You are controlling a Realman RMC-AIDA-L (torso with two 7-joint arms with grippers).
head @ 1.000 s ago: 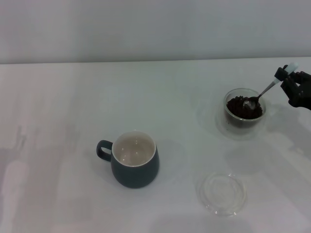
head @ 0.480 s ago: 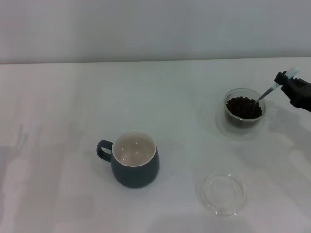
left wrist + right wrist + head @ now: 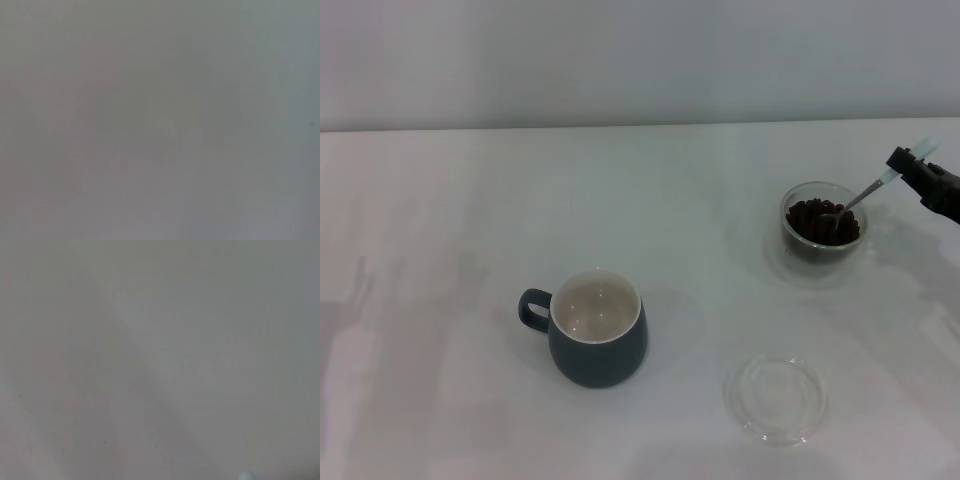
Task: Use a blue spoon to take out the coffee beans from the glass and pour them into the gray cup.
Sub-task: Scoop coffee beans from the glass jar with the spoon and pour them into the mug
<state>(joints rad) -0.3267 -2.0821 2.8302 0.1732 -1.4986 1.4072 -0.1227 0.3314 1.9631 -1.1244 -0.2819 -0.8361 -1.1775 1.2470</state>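
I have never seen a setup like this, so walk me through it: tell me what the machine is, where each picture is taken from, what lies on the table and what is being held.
This is a two-armed robot with grippers. The head view looks forward and down from a camera on its head. The two wrist views come from cameras on its arms; both show only blank pale surface.

On the white table stand the gray cup, showing its cream inside, and the glass filled with dark coffee beans. A flat clear saucer lies nearer the robot.

The right gripper, at the right edge, holds the blue spoon by its handle, the bowl dipped into the beans. The left arm is out of sight.
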